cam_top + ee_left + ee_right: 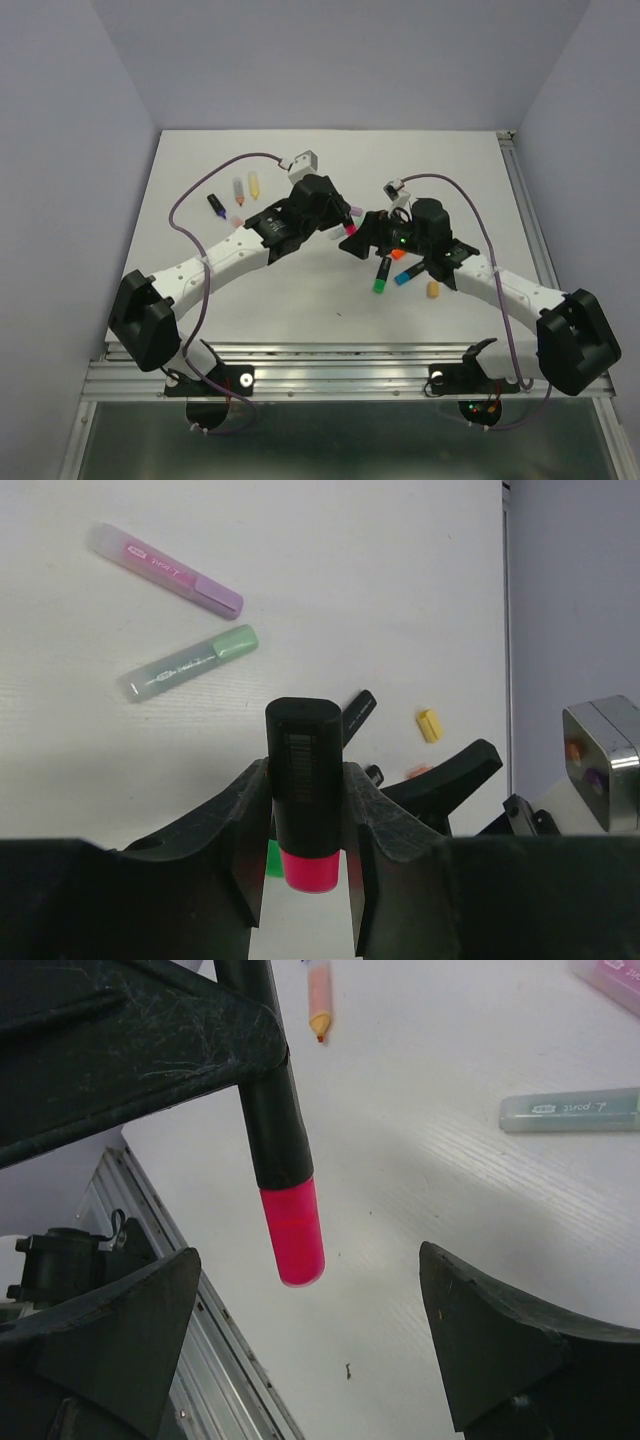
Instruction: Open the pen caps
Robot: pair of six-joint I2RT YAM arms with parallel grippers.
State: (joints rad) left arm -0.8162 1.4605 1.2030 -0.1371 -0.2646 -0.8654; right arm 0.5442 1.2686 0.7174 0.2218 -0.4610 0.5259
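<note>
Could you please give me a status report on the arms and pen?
Left gripper shut on black pen. Right gripper open, astride its pink cap; cap on. Nothing in the way.

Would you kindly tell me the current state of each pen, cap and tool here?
Left tool: shut on the black pen.
Right tool: open, fingers either side of the pink cap, not touching.
Black pen: held above the table, capped.
Pink cap: on the black pen.
Mint pen: capped, lying flat.
Pastel pink pen: capped, lying flat.
Yellow cap: loose on the table.
</note>
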